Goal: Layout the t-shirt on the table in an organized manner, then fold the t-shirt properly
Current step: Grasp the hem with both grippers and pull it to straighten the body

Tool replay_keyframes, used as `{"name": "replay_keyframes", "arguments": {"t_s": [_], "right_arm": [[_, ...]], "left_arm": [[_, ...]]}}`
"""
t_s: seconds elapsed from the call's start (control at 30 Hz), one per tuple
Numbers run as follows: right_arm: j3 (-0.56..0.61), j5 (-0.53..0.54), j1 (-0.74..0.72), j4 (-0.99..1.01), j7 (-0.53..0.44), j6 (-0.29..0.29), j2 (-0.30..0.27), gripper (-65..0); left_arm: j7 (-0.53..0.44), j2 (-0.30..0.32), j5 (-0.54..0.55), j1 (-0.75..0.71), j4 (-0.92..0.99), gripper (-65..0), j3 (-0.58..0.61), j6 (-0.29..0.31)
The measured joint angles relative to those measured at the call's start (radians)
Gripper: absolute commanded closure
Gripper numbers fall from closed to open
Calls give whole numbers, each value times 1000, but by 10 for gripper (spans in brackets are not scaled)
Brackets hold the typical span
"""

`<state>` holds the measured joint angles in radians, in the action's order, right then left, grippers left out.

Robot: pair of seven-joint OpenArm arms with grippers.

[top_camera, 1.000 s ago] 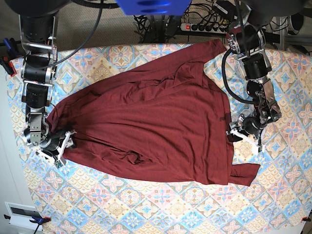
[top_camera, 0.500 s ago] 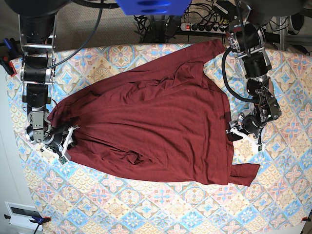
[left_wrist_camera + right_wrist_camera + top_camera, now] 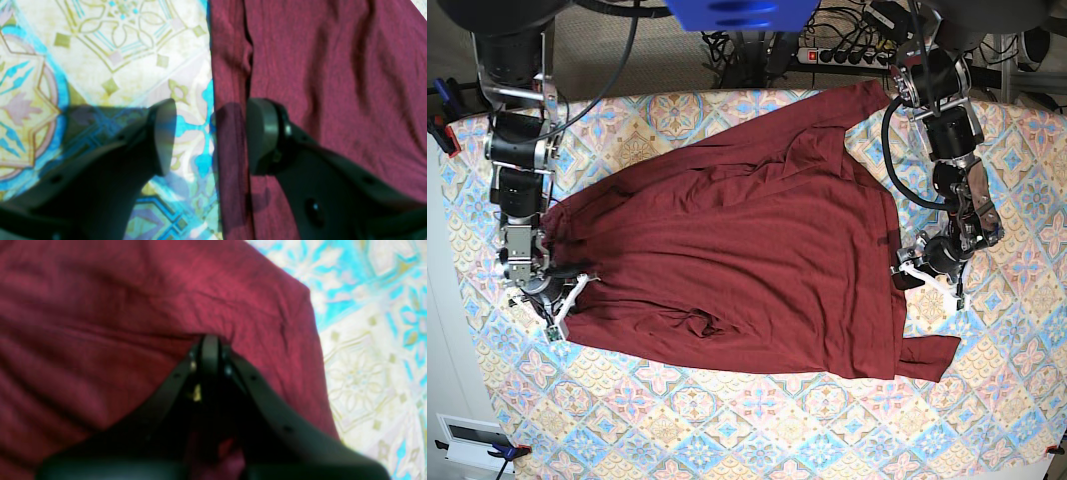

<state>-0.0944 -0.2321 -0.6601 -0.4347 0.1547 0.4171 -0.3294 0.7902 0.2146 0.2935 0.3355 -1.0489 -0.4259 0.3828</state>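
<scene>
On the table (image 3: 757, 410), right claw (image 3: 209, 341) clenched on the t-shirt (image 3: 747, 250); left claw (image 3: 210, 136) half open astride its edge.

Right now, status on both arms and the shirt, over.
Right gripper shut on shirt edge. Left gripper open, straddling the opposite edge. Shirt spread but rumpled on table. Nothing in the way.

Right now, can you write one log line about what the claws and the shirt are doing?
right claw: shut on t-shirt edge | left claw: open, straddling t-shirt hem | t-shirt: spread rumpled on table | folding: not begun
</scene>
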Motion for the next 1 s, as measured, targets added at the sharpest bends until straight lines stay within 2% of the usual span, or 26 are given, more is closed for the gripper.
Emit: {"name": "replay_keyframes", "arguments": {"t_s": [0.13, 0.27, 0.4, 0.53, 0.67, 0.7, 0.77, 0.8, 0.83, 0.87, 0.93, 1.0], "right_arm": [[-5, 1, 1, 0, -6, -6, 2, 0], [-70, -2, 3, 0, -3, -3, 6, 0], [-119, -4, 5, -5, 6, -6, 6, 0], [-117, -19, 30, -191, 37, 1, 9, -1], [-117, 5, 35, -378, 60, -11, 1, -1], [-117, 5, 58, -415, 74, -13, -1, -1], [-118, 4, 129, -485, 111, -9, 0, -1], [-117, -12, 165, -512, 164, -2, 3, -1], [-117, -26, 200, -538, 190, 2, 8, -1], [-119, -24, 220, -566, 197, 4, 13, -1], [-119, -14, 230, -637, 192, 2, 13, -1], [-117, 5, 225, -691, 166, -6, 8, -1]], "left_arm": [[-1, -10, -6, 0, 0, -328, 0, -1], [-24, -35, -6, 3, 1, -328, 7, -8], [-50, -47, 2, 17, 36, -328, 109, -8], [-61, -63, 2, 21, 37, -328, 182, -8], [-98, -71, 2, 22, 60, -316, 203, -8], [-107, -71, 7, 24, 75, -294, 211, -6], [-117, -70, 17, 27, 92, -199, 224, -3], [-122, -68, 16, 27, 93, -136, 226, -5], [-123, -65, 12, 27, 93, -52, 226, -10], [-130, -56, 6, 26, 95, 0, 226, -11], [-159, -40, 16, 21, 98, -7, 228, -13], [-155, 2, 23, 20, 99, -34, 228, -20]]}}
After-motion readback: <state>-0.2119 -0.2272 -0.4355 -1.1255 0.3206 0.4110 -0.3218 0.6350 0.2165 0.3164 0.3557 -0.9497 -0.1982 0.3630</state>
